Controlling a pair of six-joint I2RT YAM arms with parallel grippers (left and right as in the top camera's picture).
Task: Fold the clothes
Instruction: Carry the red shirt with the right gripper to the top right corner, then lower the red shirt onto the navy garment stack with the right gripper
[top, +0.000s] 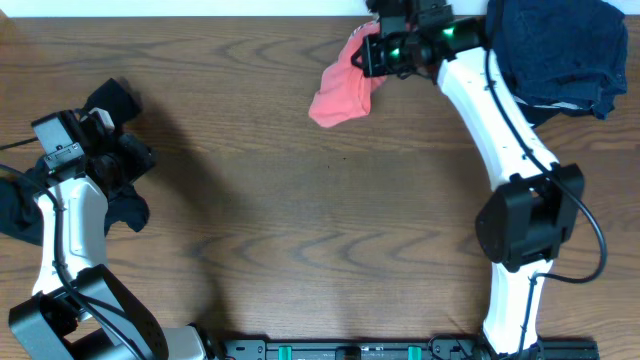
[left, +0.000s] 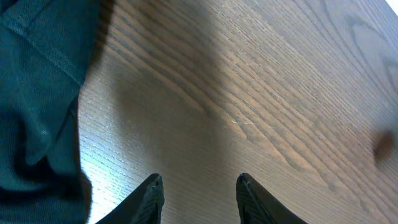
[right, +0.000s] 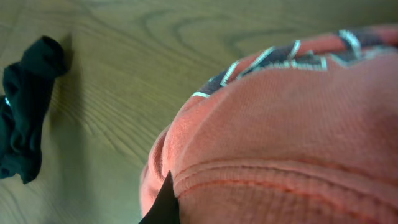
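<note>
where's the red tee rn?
Overhead view: the coral-red T-shirt is bunched in the right gripper at the far edge of the table, right of centre, just left of the dark blue cloth pile.

Brown wood-grain desk, grain running left to right. Navy cloth heap on far right corner, crumpled, reaching past desk edge. Black garment limp at left side, partly under left arm. Coral-red T-shirt bunched near far edge, middle; contact with desk unclear. Centre bare wood.
</note>
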